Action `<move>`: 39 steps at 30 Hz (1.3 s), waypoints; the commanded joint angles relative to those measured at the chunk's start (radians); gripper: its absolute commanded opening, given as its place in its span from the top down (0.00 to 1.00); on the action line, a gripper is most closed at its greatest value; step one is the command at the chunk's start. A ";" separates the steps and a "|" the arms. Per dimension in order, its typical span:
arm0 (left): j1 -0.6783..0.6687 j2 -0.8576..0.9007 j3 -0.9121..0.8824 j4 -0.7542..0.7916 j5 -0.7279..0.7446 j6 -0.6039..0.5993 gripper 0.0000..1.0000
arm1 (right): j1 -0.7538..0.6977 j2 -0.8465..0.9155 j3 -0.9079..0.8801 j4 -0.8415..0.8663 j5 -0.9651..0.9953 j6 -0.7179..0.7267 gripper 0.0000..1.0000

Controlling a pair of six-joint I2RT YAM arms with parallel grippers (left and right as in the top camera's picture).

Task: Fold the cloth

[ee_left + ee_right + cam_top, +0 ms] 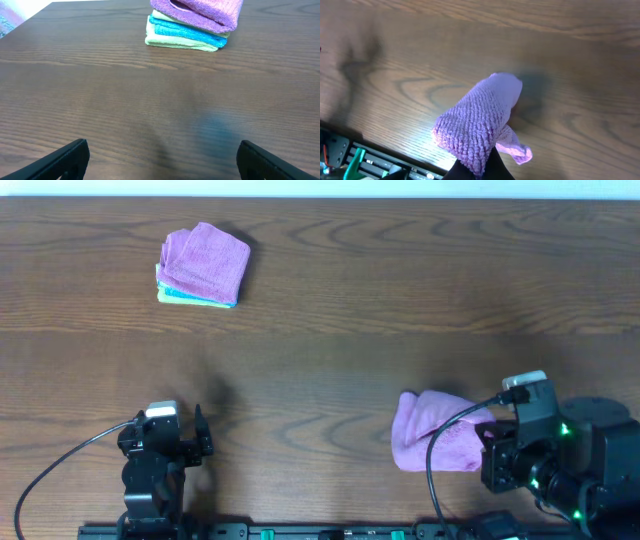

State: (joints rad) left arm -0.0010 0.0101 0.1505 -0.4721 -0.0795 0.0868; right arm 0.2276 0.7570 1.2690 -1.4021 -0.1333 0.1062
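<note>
A pink-purple cloth (pixel 432 432) hangs bunched near the table's front right. My right gripper (pixel 487 442) is shut on its right end; in the right wrist view the cloth (pixel 480 122) hangs draped from the fingers (pixel 482 169) well above the wood. My left gripper (pixel 190 442) sits at the front left, open and empty; its two fingertips show wide apart in the left wrist view (pixel 162 160), low over bare table.
A stack of folded cloths (pixel 203 267), purple on top of blue and pale green, sits at the back left, also in the left wrist view (pixel 192 22). The table's front edge with a black rail (pixel 370 160) runs close below the right gripper.
</note>
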 commanded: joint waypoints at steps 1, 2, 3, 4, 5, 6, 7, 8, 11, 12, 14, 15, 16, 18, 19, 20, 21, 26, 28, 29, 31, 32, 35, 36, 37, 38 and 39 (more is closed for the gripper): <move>0.001 -0.006 -0.016 -0.011 -0.013 0.018 0.05 | 0.010 0.031 0.011 0.007 0.108 0.026 0.99; 0.001 -0.006 -0.016 -0.011 -0.013 0.018 0.05 | 0.010 0.049 0.010 0.016 0.151 0.019 0.99; 0.001 -0.006 -0.016 -0.011 -0.013 0.018 0.05 | 0.009 0.067 0.009 0.027 0.188 0.016 0.99; 0.001 -0.006 -0.016 -0.011 -0.013 0.018 0.05 | 0.009 0.084 0.006 0.044 0.219 0.011 0.99; 0.001 -0.006 -0.016 -0.011 -0.012 0.018 0.05 | 0.009 0.105 -0.002 0.072 0.252 0.000 0.99; 0.001 -0.006 -0.016 -0.011 -0.013 0.018 0.05 | 0.008 0.129 -0.012 0.109 0.277 -0.010 0.99; 0.001 -0.006 -0.016 -0.011 -0.013 0.018 0.05 | 0.006 0.153 -0.022 0.147 0.296 -0.021 0.99; 0.001 -0.006 -0.016 -0.011 -0.012 0.018 0.05 | 0.001 0.185 -0.034 0.199 0.320 -0.034 0.99; 0.001 -0.006 -0.016 -0.011 -0.013 0.018 0.05 | -0.026 0.292 -0.064 0.357 0.368 -0.051 0.99; 0.001 -0.006 -0.016 -0.011 -0.013 0.018 0.05 | -0.046 0.347 -0.075 0.439 0.396 -0.059 0.99; 0.001 -0.006 -0.016 -0.011 -0.013 0.018 0.05 | -0.108 0.485 -0.082 0.638 0.444 -0.106 0.99; 0.001 -0.006 -0.016 -0.011 -0.013 0.018 0.05 | -0.143 0.560 -0.079 0.739 0.452 -0.139 0.99; 0.001 -0.006 -0.016 -0.011 -0.013 0.018 0.05 | -0.169 0.618 -0.076 0.806 0.462 -0.150 0.93; 0.001 -0.006 -0.016 -0.011 -0.013 0.018 0.05 | -0.209 0.739 -0.059 0.912 0.506 -0.149 0.36; 0.001 -0.006 -0.016 -0.011 -0.012 0.018 0.05 | -0.224 0.804 -0.038 0.936 0.537 -0.149 0.08; 0.001 -0.006 -0.016 -0.011 -0.013 0.018 0.05 | -0.229 0.843 -0.019 0.933 0.558 -0.149 0.04; 0.001 -0.006 -0.016 -0.011 -0.013 0.018 0.05 | -0.229 0.879 0.005 0.917 0.572 -0.148 0.01; 0.001 -0.006 -0.016 -0.011 -0.013 0.018 0.05 | -0.180 0.861 0.049 0.879 0.570 -0.095 0.01; 0.001 -0.006 -0.016 -0.011 -0.013 0.018 0.05 | -0.150 0.803 0.053 0.846 0.546 -0.092 0.01; 0.001 -0.006 -0.016 -0.011 -0.013 0.018 0.05 | -0.138 0.781 0.053 0.816 0.517 -0.092 0.01; 0.001 -0.006 -0.016 -0.011 -0.013 0.018 0.05 | -0.114 0.737 0.053 0.703 0.425 -0.089 0.01; 0.001 -0.006 -0.016 -0.011 -0.013 0.018 0.05 | -0.106 0.724 0.053 0.646 0.387 -0.077 0.01; 0.001 -0.006 -0.016 -0.011 -0.013 0.018 0.05 | -0.074 0.719 0.052 0.481 0.278 -0.078 0.01; 0.001 -0.006 -0.016 -0.011 -0.013 0.018 0.05 | -0.068 0.724 0.049 0.450 0.260 -0.080 0.01; 0.001 -0.006 -0.016 -0.011 -0.013 0.018 0.05 | -0.060 0.730 0.044 0.422 0.243 -0.089 0.02; 0.001 -0.006 -0.016 -0.011 -0.013 0.018 0.05 | -0.048 0.736 0.035 0.399 0.229 -0.101 0.02; 0.001 -0.006 -0.016 -0.011 -0.013 0.018 0.05 | -0.039 0.742 0.025 0.389 0.222 -0.108 0.03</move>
State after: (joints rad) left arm -0.0010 0.0101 0.1505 -0.4725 -0.0799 0.0872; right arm 0.1608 1.4788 1.3144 -0.9924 0.1745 0.0067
